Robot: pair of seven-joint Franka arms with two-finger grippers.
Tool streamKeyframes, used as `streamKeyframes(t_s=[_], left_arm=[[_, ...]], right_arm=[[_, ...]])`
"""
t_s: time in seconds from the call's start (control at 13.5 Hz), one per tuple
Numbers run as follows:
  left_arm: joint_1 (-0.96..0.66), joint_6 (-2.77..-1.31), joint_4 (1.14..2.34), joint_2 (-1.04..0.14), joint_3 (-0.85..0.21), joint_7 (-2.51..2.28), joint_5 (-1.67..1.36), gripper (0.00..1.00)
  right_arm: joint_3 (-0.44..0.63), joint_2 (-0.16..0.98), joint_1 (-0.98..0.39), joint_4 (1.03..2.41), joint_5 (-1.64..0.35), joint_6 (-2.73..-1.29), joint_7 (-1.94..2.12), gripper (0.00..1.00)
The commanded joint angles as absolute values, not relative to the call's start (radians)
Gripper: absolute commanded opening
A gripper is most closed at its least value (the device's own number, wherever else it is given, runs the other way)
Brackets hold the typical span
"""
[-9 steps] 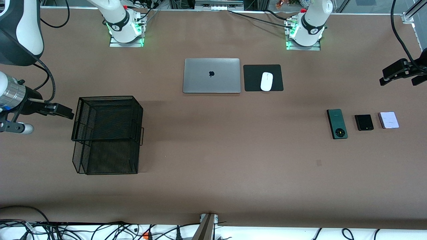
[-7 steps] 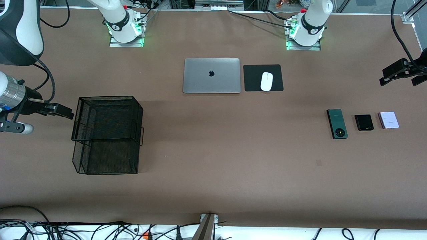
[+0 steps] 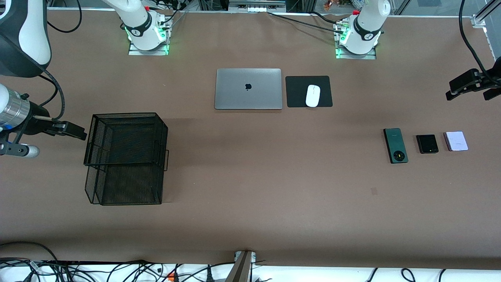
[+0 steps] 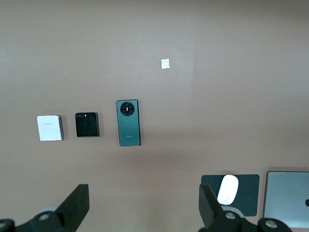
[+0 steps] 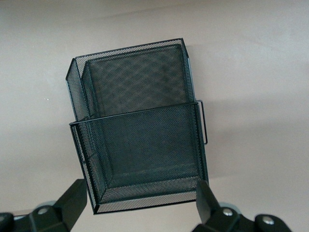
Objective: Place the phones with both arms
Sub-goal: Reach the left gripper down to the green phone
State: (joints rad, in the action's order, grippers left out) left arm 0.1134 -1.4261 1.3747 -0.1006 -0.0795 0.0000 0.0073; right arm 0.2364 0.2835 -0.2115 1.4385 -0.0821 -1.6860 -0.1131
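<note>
Brown table (image 3: 250,188), two white arms based along its edge farthest from the front camera. Black wire-mesh basket (image 3: 125,158), two-tiered, sits toward the right arm's end; right gripper (image 3: 72,131) hovers high above its rim, wrist camera looking down into it, fingers (image 5: 72,195) spread wide, nothing between them. Closed silver laptop (image 3: 248,89) mid-table, black mouse pad (image 3: 297,92) beside it with white mouse (image 3: 312,95) on top. Three phones lie flat in a row toward the left arm's end, apart from one another: dark green phone (image 3: 395,145), long axis running toward the front camera, camera ring at the nearer end; small black phone (image 3: 427,143) next; pale lilac phone (image 3: 456,141) outermost. Left gripper (image 3: 473,84) hangs high over bare table near that end, the phones ahead of its fingertips in its wrist view; fingers (image 4: 77,203) wide apart, empty. A small pale mark (image 4: 165,64) on the table lies nearer the front camera than the phones.
</note>
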Motion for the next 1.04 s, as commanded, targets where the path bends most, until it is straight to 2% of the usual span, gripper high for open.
streamKeyframes(t_s=[0.0, 0.44, 0.81, 0.96], left_arm=[[0.118, -1.437, 1.404, -0.116, -0.066, 0.021, -0.002, 1.0], [0.104, -1.508, 1.391, -0.242, -0.067, 0.149, 0.124, 1.0], [0.098, -1.528, 1.407, -0.265, -0.072, 0.133, 0.133, 1.0], [0.106, -1.604, 1.469, -0.276, -0.066, 0.136, 0.135, 1.0]], right_arm=[[0.235, 0.278, -0.206, 1.442, -0.098, -1.686, -0.104, 1.0], [0.236, 0.276, -0.198, 1.442, -0.098, -1.686, -0.104, 1.0], [0.236, 0.278, -0.198, 1.442, -0.098, -1.689, -0.104, 1.0], [0.236, 0.276, -0.198, 1.442, -0.098, -1.69, -0.104, 1.0]])
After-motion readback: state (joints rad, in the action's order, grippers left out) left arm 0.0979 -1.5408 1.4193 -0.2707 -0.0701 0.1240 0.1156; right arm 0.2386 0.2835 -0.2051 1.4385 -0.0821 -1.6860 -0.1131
